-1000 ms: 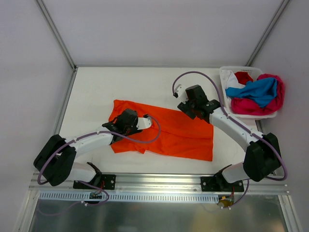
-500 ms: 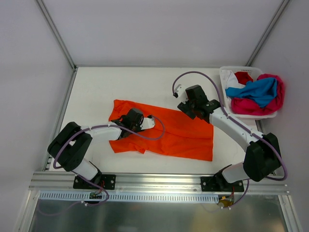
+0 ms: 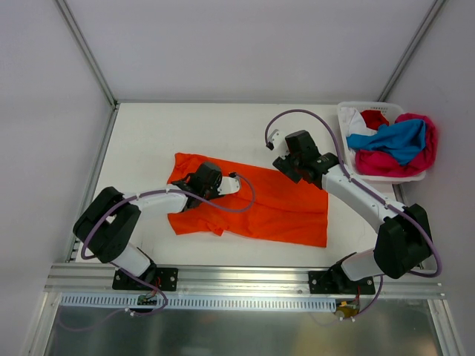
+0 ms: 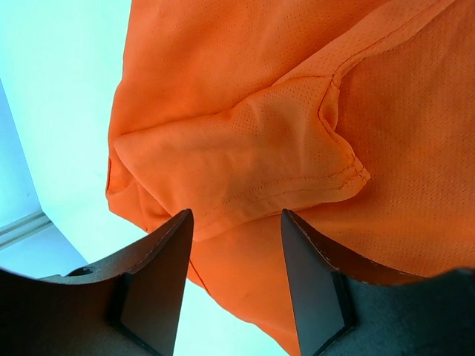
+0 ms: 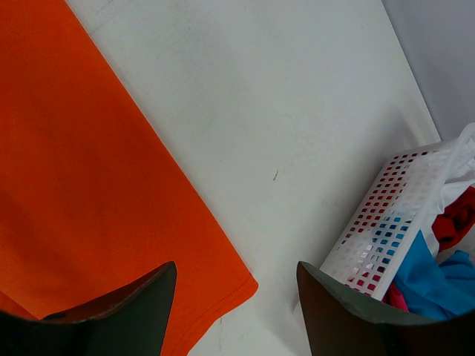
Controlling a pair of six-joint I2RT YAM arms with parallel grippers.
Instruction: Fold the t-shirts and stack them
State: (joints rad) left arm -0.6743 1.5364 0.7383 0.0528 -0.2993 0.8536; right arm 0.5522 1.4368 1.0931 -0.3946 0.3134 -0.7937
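An orange t-shirt (image 3: 278, 208) lies spread flat across the middle of the table. My left gripper (image 3: 191, 185) hovers over its left part. In the left wrist view the gripper (image 4: 236, 215) is open, with a folded-over sleeve (image 4: 245, 159) just ahead of the fingertips and nothing clamped. My right gripper (image 3: 288, 167) stands at the shirt's far right edge. It is open (image 5: 236, 267), above the hemmed corner of the orange cloth (image 5: 223, 285) and bare table. Blue (image 3: 397, 139), magenta (image 3: 386, 163), red (image 3: 375, 117) and white (image 3: 356, 120) t-shirts lie heaped in the basket.
The white plastic basket (image 3: 346, 132) sits at the table's far right corner; its perforated wall (image 5: 386, 222) shows close to my right fingers. White walls enclose the table on three sides. A metal rail (image 3: 245, 278) runs along the near edge.
My left arm has drawn its elbow in, and the gripper has shifted slightly right over the shirt's left part with its jaws a little narrower. The right arm has not moved.
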